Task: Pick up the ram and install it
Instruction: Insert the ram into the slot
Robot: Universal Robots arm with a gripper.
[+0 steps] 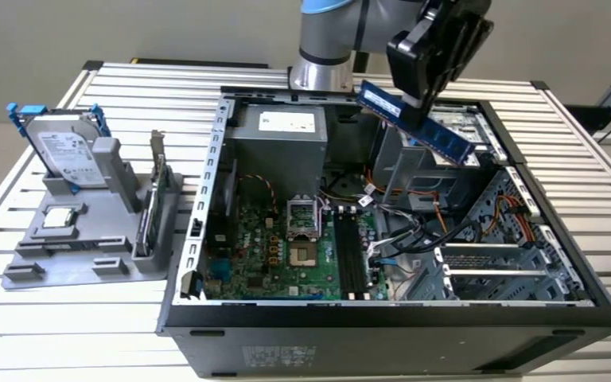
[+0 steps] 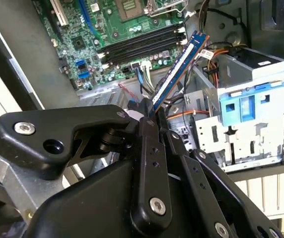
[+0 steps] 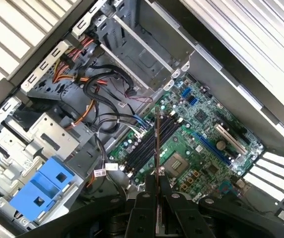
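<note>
The ram (image 1: 412, 121) is a blue stick held tilted in the air above the open computer case (image 1: 391, 338), over its back right part in the exterior view. My gripper (image 1: 422, 99) is shut on its middle. In the second wrist view the ram (image 2: 174, 69) sticks out from my gripper (image 2: 152, 116) toward the motherboard. In the first wrist view the ram (image 3: 157, 144) shows edge-on above my gripper (image 3: 157, 186). The black memory slots (image 1: 350, 255) (image 2: 142, 42) (image 3: 144, 146) lie below on the green motherboard (image 1: 252, 247), some way from the stick.
A grey stand (image 1: 61, 255) at the exterior view's left holds a hard drive (image 1: 67, 151), an expansion card (image 1: 152, 207) and a processor (image 1: 60, 215). Inside the case are a power supply (image 1: 279, 131), loose cables (image 1: 412, 231) and metal drive bays (image 1: 507, 270).
</note>
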